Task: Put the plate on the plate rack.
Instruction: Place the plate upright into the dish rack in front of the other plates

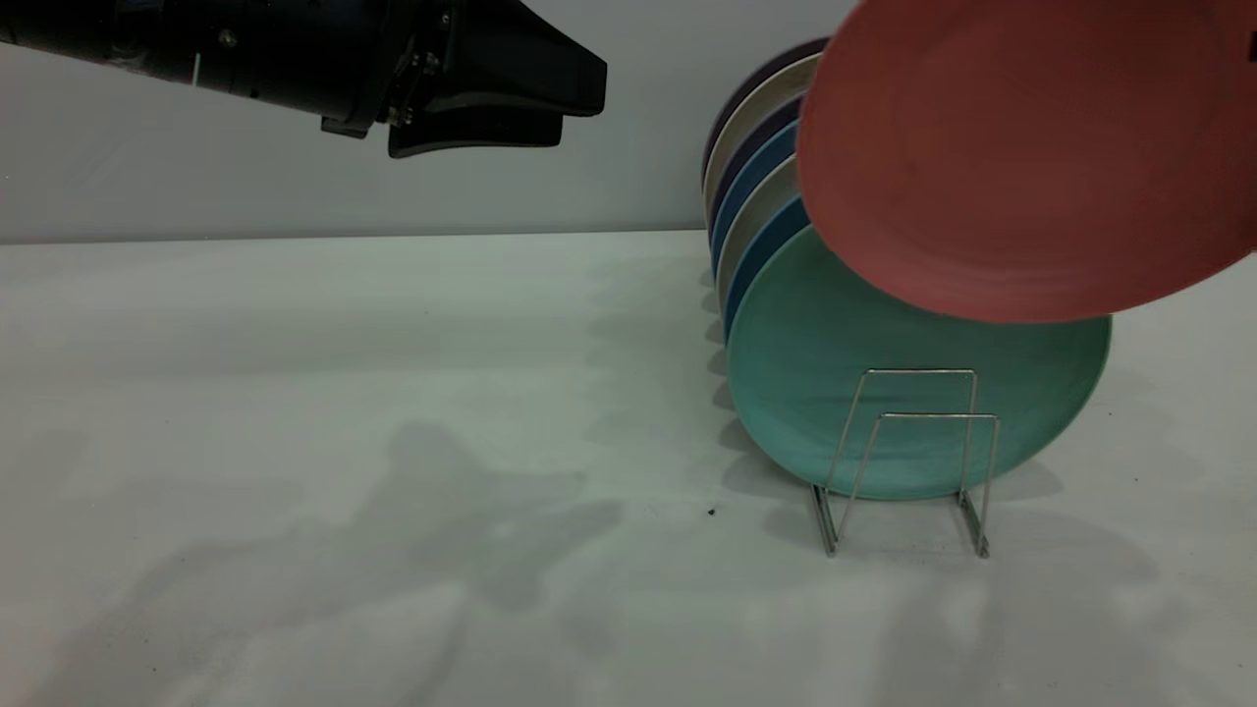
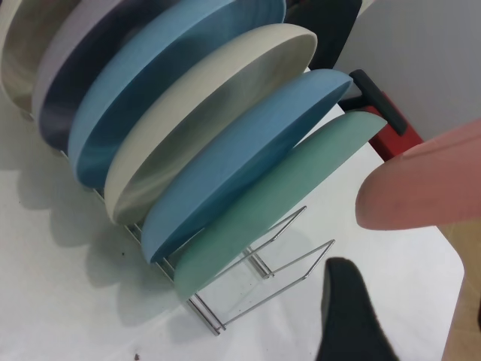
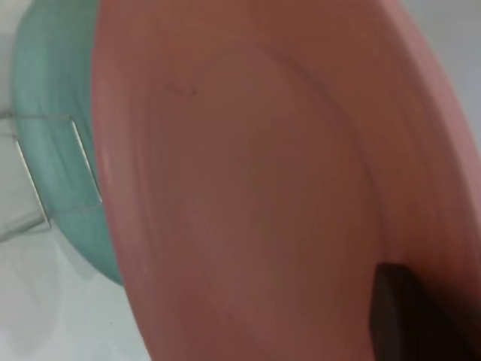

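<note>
The salmon-pink plate (image 1: 982, 147) hangs tilted in the air at the upper right, above and just in front of the teal-green plate (image 1: 805, 373). My right gripper (image 3: 391, 289) is shut on its rim; one dark finger (image 3: 409, 320) lies on its face, and the arm is almost out of the exterior view. The plate's edge also shows in the left wrist view (image 2: 428, 180). The silver wire plate rack (image 1: 938, 416) stands on the table with two free loop dividers (image 2: 328, 243) at its near end. My left gripper (image 1: 579, 108) is open and empty, high at the upper left.
Several plates stand in the rack behind the teal one: blue (image 2: 248, 165), cream (image 2: 203, 113), blue and dark ones farther back. The white table (image 1: 344, 393) stretches to the left of the rack. A red and black object (image 2: 383, 120) sits past the table's edge.
</note>
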You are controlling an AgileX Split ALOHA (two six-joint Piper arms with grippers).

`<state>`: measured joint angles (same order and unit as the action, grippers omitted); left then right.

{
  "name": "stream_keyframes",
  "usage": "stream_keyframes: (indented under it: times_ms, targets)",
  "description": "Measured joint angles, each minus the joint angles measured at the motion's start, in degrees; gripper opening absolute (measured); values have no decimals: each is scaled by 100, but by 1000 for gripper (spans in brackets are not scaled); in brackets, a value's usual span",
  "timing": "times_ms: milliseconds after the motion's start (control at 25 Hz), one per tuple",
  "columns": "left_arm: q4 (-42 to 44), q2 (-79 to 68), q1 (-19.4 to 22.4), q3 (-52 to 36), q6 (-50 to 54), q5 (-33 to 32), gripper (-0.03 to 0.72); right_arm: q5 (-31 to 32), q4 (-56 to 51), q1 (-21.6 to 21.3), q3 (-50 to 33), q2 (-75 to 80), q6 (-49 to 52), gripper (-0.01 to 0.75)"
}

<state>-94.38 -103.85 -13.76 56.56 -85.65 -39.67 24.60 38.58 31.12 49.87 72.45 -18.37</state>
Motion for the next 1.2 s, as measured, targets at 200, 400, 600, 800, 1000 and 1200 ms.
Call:
stream_keyframes:
  times_ms: [200, 400, 600, 800, 1000, 1200]
  targets:
    - [0, 0, 0, 0, 0, 0, 445, -20, 2, 261, 11, 89, 1, 64]
    - [0, 0, 0, 0, 0, 1, 445, -83, 2, 414, 11, 363, 1, 64]
    - [0, 0, 0, 0, 0, 1, 445, -189, 143, 428, 11, 508, 1, 64]
    - [0, 0, 0, 0, 0, 1, 445, -252, 273, 428, 11, 617, 1, 64]
    - [0, 0, 0, -5, 0, 1, 445, -280, 515, 428, 21, 761, 6, 64]
    - [0, 0, 0, -5, 0, 1, 445, -349, 764, 406, 21, 846, 115, 64]
